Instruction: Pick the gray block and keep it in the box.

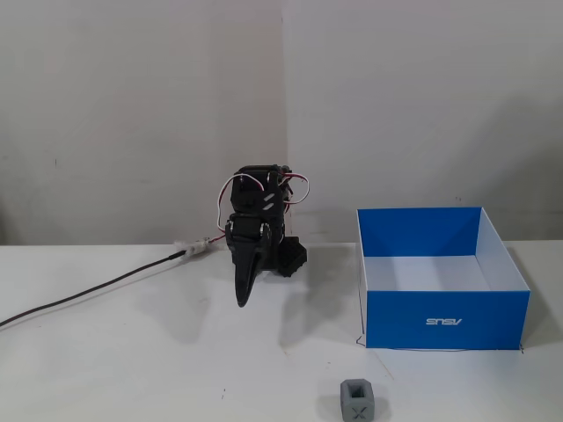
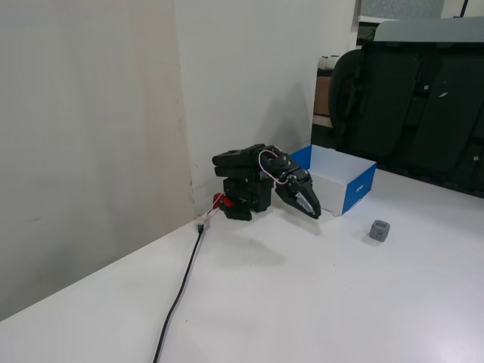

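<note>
Gray block (image 1: 357, 400) alone on the white surface (image 1: 132, 352), at 6 o'clock of the fixed view, blue box (image 1: 444, 320) up at 3 o'clock, empty, folded arm's hand (image 1: 242, 301) pointing down, fingers together, holding nothing.

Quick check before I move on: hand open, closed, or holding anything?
Hand: closed and empty, pointing down above the table. The gray block sits untouched on the table in front of the box.
</note>
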`<state>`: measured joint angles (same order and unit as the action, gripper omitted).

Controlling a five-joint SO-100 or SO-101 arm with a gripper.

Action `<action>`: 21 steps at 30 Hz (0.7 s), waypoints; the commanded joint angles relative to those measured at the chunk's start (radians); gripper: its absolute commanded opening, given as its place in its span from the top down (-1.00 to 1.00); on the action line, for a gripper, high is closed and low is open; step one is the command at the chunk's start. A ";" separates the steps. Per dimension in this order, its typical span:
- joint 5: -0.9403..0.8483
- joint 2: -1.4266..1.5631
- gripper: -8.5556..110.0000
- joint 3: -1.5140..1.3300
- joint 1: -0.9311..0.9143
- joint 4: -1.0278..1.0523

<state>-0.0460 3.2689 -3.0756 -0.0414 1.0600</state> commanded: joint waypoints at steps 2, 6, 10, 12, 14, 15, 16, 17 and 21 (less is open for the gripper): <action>-0.009 0.160 0.83 0.015 0.015 -0.025; -0.009 0.160 0.85 0.015 0.020 -0.026; -0.009 0.160 0.85 0.015 0.021 -0.026; -0.009 0.160 0.85 0.015 0.021 -0.026; -0.009 0.160 0.85 0.015 0.021 -0.026; -0.009 0.160 0.85 0.015 0.023 -0.026; -0.009 0.160 0.85 0.015 0.025 -0.028; -0.009 0.160 0.85 0.015 0.025 -0.028; -0.009 0.160 0.85 0.015 0.026 -0.028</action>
<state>-0.0460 3.2689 -3.0756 -0.0261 1.0600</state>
